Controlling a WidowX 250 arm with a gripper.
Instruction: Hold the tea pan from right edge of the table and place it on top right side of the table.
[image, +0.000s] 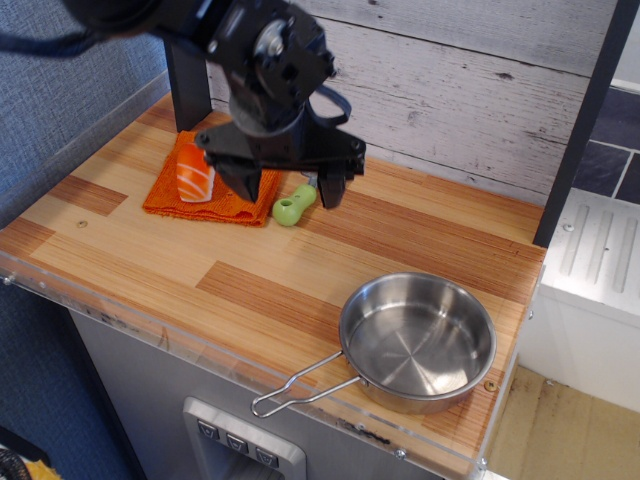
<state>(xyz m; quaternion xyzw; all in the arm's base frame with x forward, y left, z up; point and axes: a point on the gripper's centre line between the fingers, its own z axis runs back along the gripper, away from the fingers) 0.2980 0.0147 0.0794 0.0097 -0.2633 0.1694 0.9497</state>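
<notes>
observation.image: we read no writing or labels. The tea pan (417, 340), shiny steel, shallow and empty, sits at the surface's (150, 255) right front edge, its wire-loop handle over the clear rim. The gripper (287, 188) hangs spread and empty, well apart, above the green-handled spatula (294, 206).

High front view over table (250, 300)
</notes>
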